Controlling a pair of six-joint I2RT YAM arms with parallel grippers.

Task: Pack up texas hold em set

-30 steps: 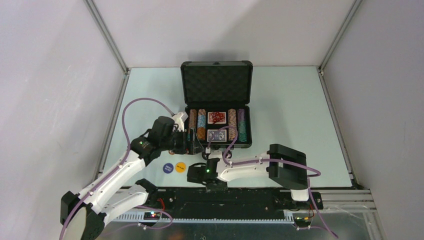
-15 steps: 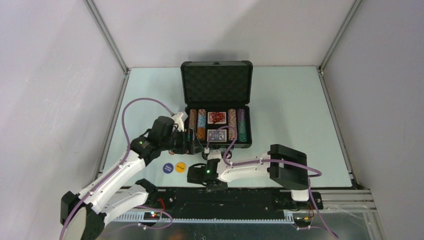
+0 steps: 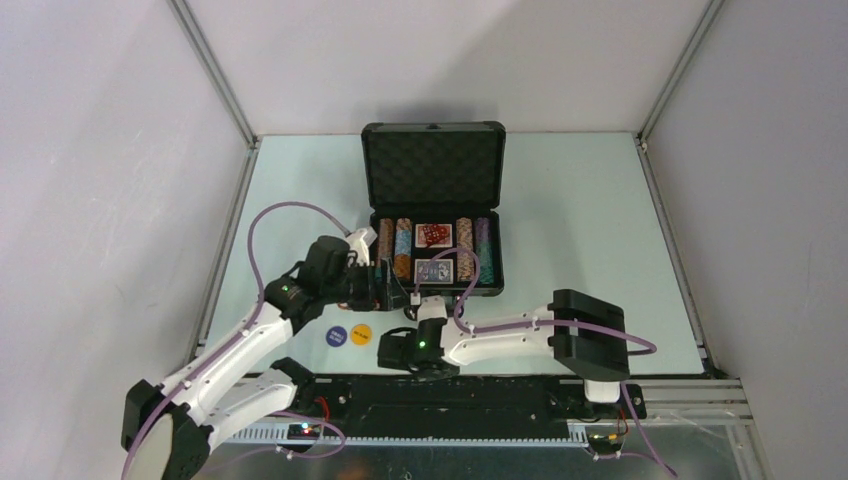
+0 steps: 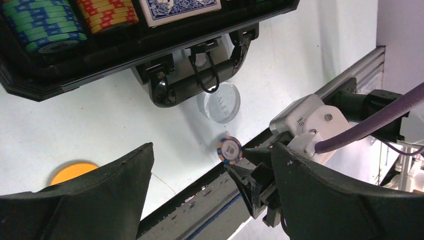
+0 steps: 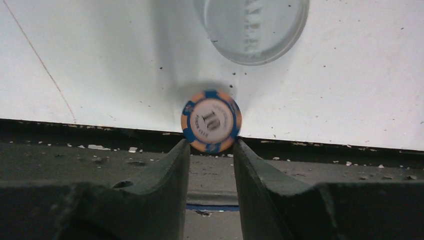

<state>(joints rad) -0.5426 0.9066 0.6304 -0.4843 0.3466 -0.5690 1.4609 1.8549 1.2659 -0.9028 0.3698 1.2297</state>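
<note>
**A:** What has the right gripper (image 5: 210,149) got?

**B:** One chip (image 5: 211,120), orange and blue and marked 10. It lies about flat, nipped by its rim between fingers drawn nearly together.

**A:** And the left gripper (image 4: 210,150)?

**B:** Spread wide, holding nothing.

**A:** What's around them?

**B:** One clear button (image 5: 250,27) lies on the table (image 3: 600,200), near the chip at 1 o'clock. Beyond it is the handle (image 4: 200,80). In the top view, two more buttons, blue (image 3: 337,335) and orange (image 3: 361,334), lie side by side at 9 o'clock of the right gripper. The case (image 3: 435,165) is open at 12 o'clock. It holds four chip rows (image 3: 403,250), one blue deck (image 3: 433,270) and red dice (image 3: 433,235).

**A:** Anything unclear?

**B:** The dice are too small to count. The left wrist view cuts off most of the case. From above, the arms hide the held chip.
</note>
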